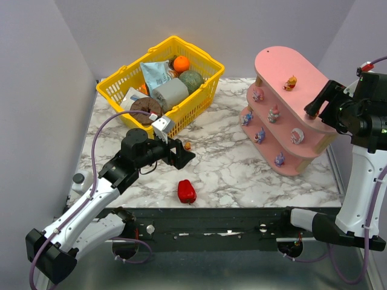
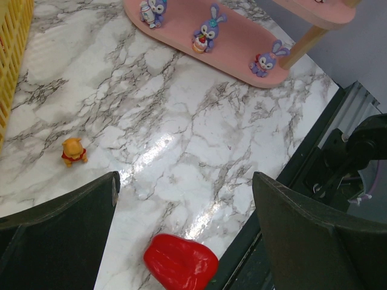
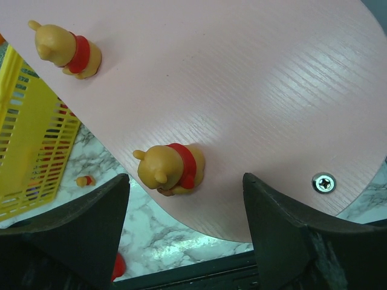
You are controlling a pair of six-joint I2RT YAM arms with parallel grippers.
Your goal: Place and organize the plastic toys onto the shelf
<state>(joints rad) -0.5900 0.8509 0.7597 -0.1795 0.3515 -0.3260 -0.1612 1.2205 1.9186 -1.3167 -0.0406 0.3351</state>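
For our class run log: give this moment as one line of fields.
left pincer: open over table, loose bear nearby | right pincer: open over shelf, top bear standing ungripped

Table: marble-patterned, smooth and glossy, with bright reflections. Shelf: pink boards, matt, with a fine wood-like grain; light wooden posts; a shiny metal screw. Bear figurine: smooth plastic, slight sheen. Pepper: glossy red. Basket: yellow plastic mesh.
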